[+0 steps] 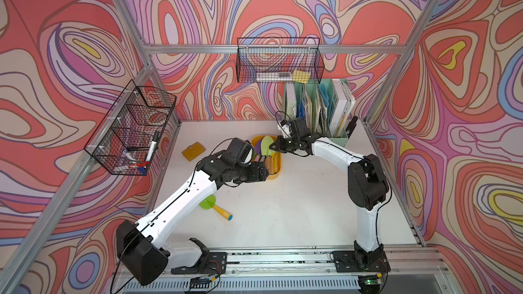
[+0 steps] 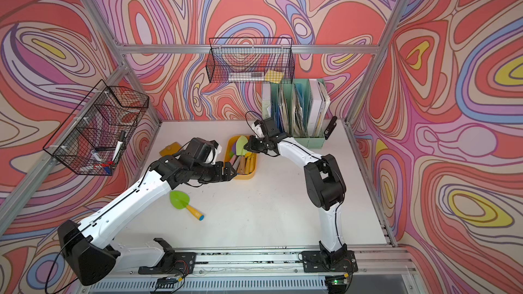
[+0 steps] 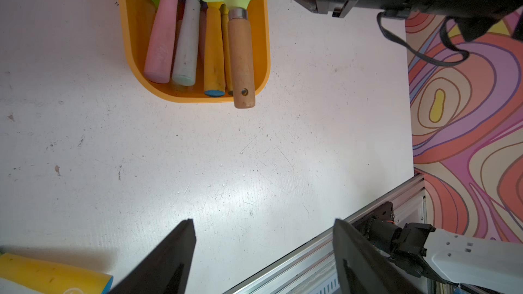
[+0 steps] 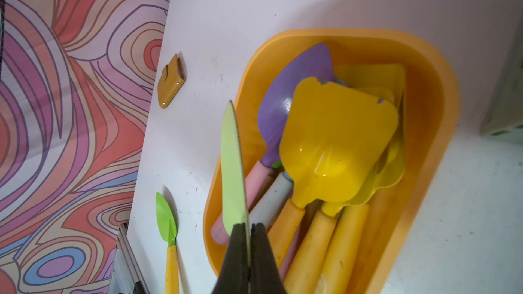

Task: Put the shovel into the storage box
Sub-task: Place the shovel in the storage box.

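Note:
The storage box (image 1: 274,177) (image 2: 246,176) is a yellow-orange tub at mid-table, holding several toy shovels with pink, grey and yellow handles (image 3: 161,49) (image 4: 334,137). My right gripper (image 1: 273,147) (image 4: 249,226) is shut on the pale green blade (image 4: 232,165) of a shovel (image 2: 241,144). That shovel hangs over the box, and its wooden handle (image 3: 241,60) reaches past the near rim (image 3: 127,38). My left gripper (image 1: 264,172) (image 3: 263,222) is open and empty, just short of the box's near end. Another green shovel (image 1: 216,207) (image 4: 167,222) with a yellow handle lies on the table under the left arm.
A yellow card holder (image 1: 193,151) lies left of the box. A mint-green file organizer (image 1: 319,108) stands at the back right with a black stapler (image 1: 352,127) beside it. Black wire baskets hang on the left wall (image 1: 130,128) and the back wall (image 1: 278,63).

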Tool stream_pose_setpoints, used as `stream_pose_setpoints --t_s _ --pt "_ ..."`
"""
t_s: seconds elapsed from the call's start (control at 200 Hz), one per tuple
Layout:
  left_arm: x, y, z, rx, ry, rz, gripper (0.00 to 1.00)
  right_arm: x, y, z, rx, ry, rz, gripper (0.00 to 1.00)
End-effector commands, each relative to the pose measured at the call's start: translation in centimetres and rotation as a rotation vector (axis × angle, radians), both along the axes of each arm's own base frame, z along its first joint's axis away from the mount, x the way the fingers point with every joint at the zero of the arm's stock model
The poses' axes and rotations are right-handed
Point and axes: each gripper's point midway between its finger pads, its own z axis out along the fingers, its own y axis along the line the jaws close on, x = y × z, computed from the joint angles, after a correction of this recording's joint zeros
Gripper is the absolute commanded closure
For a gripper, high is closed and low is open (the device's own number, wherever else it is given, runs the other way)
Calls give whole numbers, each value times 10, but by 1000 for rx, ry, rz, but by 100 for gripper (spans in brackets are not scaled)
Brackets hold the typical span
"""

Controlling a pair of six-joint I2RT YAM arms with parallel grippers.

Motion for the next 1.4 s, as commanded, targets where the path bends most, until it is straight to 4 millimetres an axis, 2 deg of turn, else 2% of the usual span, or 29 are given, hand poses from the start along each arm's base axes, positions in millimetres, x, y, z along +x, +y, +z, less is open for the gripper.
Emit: stream_pose_setpoints --t_s 0.0,0.29,0.671,0.791,0.881,1.062,1.392 --pt "1 1 2 10 -35 -11 18 11 -5 -15 -6 13 3 100" --pt "0 3 4 14 -40 -7 18 22 -8 -40 2 46 -24 100" --pt "0 2 5 7 -40 -9 18 22 -11 -61 -2 80 -40 100" --pt "0 0 4 2 -31 -15 18 22 -12 -62 -4 84 -41 87" --pt "0 -1 3 2 -29 -16 18 21 -12 -65 -8 90 -41 82" --pt "0 -1 3 -2 -26 -17 18 19 -14 -67 -15 99 -42 76" --pt "-4 3 -4 21 7 -6 18 16 -23 -57 -61 104 -75 63"
